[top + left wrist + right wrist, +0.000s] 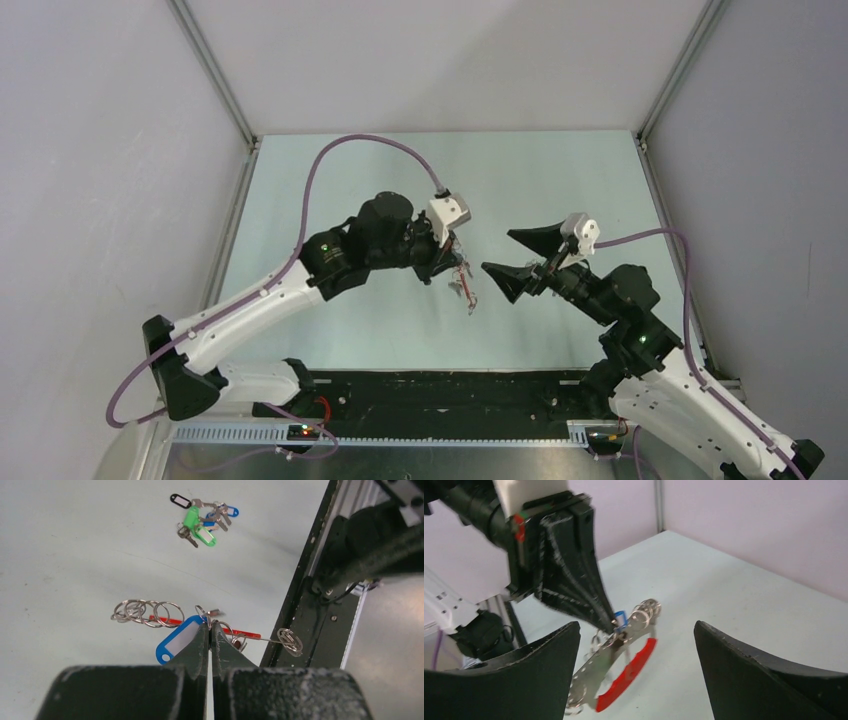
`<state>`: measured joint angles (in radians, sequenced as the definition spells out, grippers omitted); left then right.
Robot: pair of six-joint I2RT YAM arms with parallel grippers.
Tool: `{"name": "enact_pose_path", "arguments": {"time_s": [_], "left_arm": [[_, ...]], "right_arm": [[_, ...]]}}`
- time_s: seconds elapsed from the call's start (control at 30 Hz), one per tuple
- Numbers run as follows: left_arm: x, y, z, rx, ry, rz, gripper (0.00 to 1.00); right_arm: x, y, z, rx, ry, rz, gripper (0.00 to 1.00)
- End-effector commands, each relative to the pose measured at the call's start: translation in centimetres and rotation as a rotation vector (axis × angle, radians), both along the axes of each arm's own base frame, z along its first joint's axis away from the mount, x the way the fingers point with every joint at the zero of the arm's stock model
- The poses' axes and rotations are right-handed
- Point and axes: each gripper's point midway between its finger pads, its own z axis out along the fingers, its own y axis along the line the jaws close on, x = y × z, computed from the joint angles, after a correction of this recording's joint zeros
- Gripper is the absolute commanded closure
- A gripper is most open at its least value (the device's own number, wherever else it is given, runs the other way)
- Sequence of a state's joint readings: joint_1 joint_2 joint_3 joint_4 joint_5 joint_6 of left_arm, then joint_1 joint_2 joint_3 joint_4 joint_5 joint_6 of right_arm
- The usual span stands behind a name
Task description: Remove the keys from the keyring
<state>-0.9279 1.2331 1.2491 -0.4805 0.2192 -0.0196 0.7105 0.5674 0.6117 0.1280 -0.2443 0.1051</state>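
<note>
Pinched the keyring between the left gripper's closed jaws, right gripper spread wide just beside.

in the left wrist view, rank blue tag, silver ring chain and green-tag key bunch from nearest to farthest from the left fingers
1. blue tag on the held keyring, against the left gripper, left side
2. silver ring chain, further left
3. green-tag key bunch, far off, top of view

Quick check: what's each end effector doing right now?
Left end effector: closed, gripping the keyring.
Right end effector: open, holding nothing.
</note>
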Motion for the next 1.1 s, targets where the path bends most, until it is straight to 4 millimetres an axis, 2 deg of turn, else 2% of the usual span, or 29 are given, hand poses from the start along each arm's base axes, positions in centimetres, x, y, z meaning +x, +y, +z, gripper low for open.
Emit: {"name": "enact_pose_path", "arguments": {"time_s": [0.0, 0.03, 0.07, 0.1, 0.13, 0.2, 0.27, 0.3, 0.33, 0.4, 0.43, 0.47, 0.5, 0.53, 0.63, 0.77, 0.9, 0.93, 1.03, 1.07], "left_arm": [[-0.1, -0.6, 1.3, -0.026, -0.156, -0.084, 1.00], [-0.1, -0.7, 1.5, -0.027, -0.191, -0.089, 1.00], [-0.3, -0.5, 0.5, 0.005, -0.237, -0.139, 1.00], [-1.2, -0.7, 0.5, 0.012, -0.310, -0.241, 1.00], [-1.6, -0.5, -0.6, 0.034, -0.328, -0.282, 1.00], [-1.6, 0.1, -1.1, 0.061, -0.395, -0.309, 1.00], [-1.9, 0.7, -0.9, 0.068, -0.449, -0.329, 1.00], [-2.3, 1.2, 0.0, 0.056, -0.505, -0.354, 1.00], [-2.7, 1.5, -0.4, 0.063, -0.525, -0.377, 1.00], [-4.1, 2.8, 0.8, 0.039, -0.632, -0.438, 1.00], [-4.3, 3.2, 0.3, 0.062, -0.690, -0.475, 1.00], [-5.1, 4.0, 1.0, 0.051, -0.737, -0.494, 1.00], [-5.3, 4.4, 0.5, 0.078, -0.784, -0.529, 1.00], [-5.9, 4.8, 1.1, 0.073, -0.847, -0.564, 1.00], [-7.0, 5.4, 1.1, 0.086, -0.885, -0.636, 1.00], [-7.2, 5.4, 0.1, 0.124, -0.880, -0.696, 1.00], [-6.6, 5.5, -0.6, 0.168, -0.900, -0.704, 1.00], [-6.5, 5.5, -0.7, 0.174, -0.908, -0.705, 1.00], [-6.1, 5.6, -0.9, 0.195, -0.919, -0.701, 1.00], [-6.2, 5.6, -1.0, 0.196, -0.920, -0.703, 1.00]], "right_arm": [[2.3, -1.9, -0.4, -0.020, 0.020, -0.165, 0.10], [2.7, -2.3, -0.6, -0.020, 0.034, -0.189, 0.10], [3.0, -2.6, -1.0, -0.019, 0.061, -0.211, 0.10], [3.4, -3.0, -1.3, -0.021, 0.073, -0.230, 0.10], [3.4, -3.0, -1.7, -0.023, 0.091, -0.222, 0.10], [4.1, -3.6, -2.3, -0.021, 0.125, -0.240, 0.10], [4.4, -3.8, -2.6, -0.018, 0.149, -0.232, 0.09], [4.4, -3.9, -2.6, -0.015, 0.155, -0.228, 0.09], [4.4, -4.0, -2.7, -0.018, 0.155, -0.218, 0.09], [4.0, -3.8, -2.7, -0.033, 0.135, -0.180, 0.09], [3.9, -3.7, -2.6, -0.046, 0.112, -0.163, 0.09], [3.3, -3.2, -2.5, -0.054, 0.093, -0.116, 0.09], [2.6, -2.5, -2.3, -0.059, 0.062, -0.055, 0.09], [2.2, -2.1, -2.3, -0.058, 0.048, -0.023, 0.08], [0.6, -0.1, -2.1, -0.050, -0.029, 0.142, 0.10], [-1.2, 2.1, -1.8, -0.103, -0.190, 0.294, 0.15], [-2.8, 4.4, -2.4, -0.228, -0.458, 0.384, 0.15], [-2.8, 4.7, -2.3, -0.260, -0.517, 0.392, 0.14], [-2.3, 5.9, -3.6, -0.343, -0.544, 0.443, 0.13], [-2.1, 6.1, -3.3, -0.373, -0.563, 0.454, 0.12]]}}
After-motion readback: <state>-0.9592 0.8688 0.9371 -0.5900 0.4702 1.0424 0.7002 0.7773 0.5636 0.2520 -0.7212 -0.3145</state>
